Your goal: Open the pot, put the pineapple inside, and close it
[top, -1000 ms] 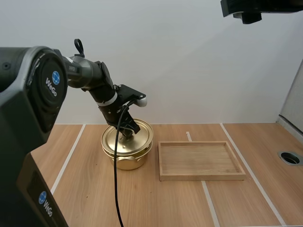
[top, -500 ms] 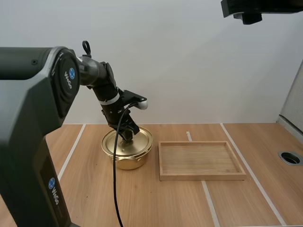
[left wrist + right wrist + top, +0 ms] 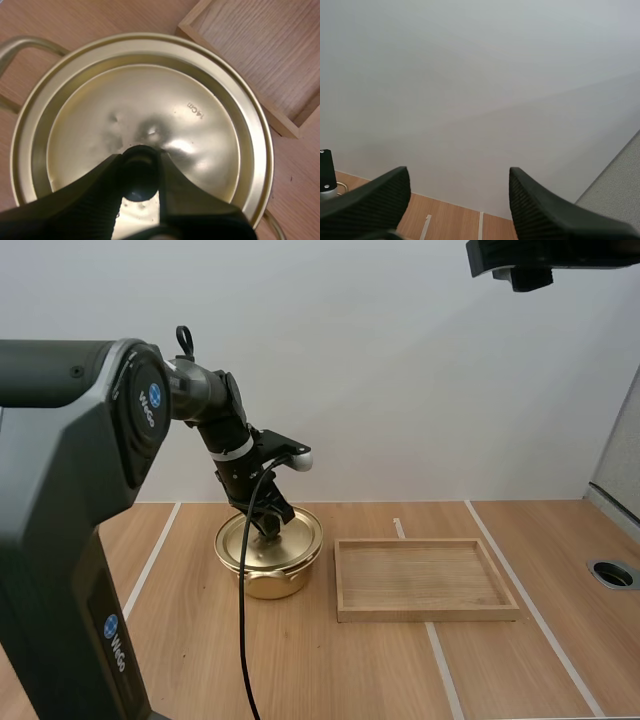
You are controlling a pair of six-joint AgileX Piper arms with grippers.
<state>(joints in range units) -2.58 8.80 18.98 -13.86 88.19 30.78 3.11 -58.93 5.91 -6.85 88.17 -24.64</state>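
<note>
A gold pot (image 3: 266,578) stands on the table left of centre, and its gold lid (image 3: 288,536) lies flat on it. My left gripper (image 3: 270,531) reaches down onto the lid's centre. In the left wrist view the lid (image 3: 200,125) is seen from above, and my left gripper (image 3: 140,171) is shut on its dark knob (image 3: 139,175), one black finger on each side. My right gripper (image 3: 459,181) stands open, with nothing between its fingers, in front of a pale wall.
A shallow wooden tray (image 3: 427,615) lies just right of the pot, and its corner (image 3: 272,122) comes close to the lid's rim. One pot handle (image 3: 15,47) sticks out at the front of the pot. White lines cross the tabletop.
A second ago the lid hung tilted over the pot in my left gripper. It has come down and now lies level on the rim. Nothing has moved in the last half second.
</note>
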